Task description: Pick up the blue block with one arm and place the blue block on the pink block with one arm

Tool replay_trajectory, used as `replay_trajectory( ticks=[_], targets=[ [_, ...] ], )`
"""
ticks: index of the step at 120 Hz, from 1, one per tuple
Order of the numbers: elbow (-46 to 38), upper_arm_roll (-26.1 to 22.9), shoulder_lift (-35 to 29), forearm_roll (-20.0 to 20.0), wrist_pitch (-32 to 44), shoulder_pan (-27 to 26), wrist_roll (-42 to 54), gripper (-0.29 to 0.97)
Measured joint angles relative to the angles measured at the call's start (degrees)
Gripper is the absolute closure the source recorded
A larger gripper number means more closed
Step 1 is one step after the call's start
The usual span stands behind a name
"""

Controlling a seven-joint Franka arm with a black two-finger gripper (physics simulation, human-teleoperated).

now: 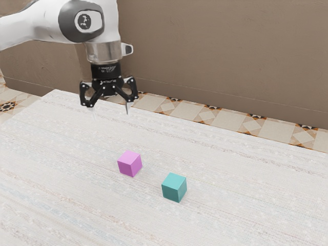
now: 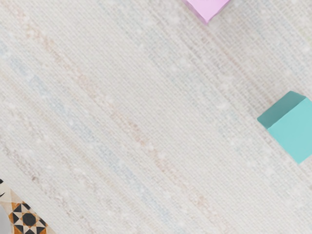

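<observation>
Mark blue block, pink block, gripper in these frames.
blue block [image 1: 172,189]: exterior view, on its camera-facing side, near the upper edge.
pink block [image 1: 126,167]: exterior view, on its camera-facing side, near the upper edge.
gripper [image 1: 109,109]: exterior view, midway between the open fingertips.

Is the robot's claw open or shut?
Open. The gripper hangs above the table with its fingers spread apart, nothing between them.

A pale, whitewashed wood-grain tabletop spans the middle and lower frame of the exterior view. Behind it, a strip of cream, orange-and-black diamond-patterned floor tiles runs from the left edge to the right edge. A plain brown wall fills the top.
</observation>
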Motion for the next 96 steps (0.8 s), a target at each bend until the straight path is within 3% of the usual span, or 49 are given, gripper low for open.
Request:
replay_trajectory(
  ticks=[17,58,96],
  targets=[
    [-4.7,-4.9,3.5,2.3,8.5,0.1,5.6,0.00],
    [-16.0,-8.6,9.4,5.2,33.4,-1.9,24.3,0.00],
    [-20.5,-9.1,11.4,4.4,44.5,-1.7,35.2,0.00]
  ],
)
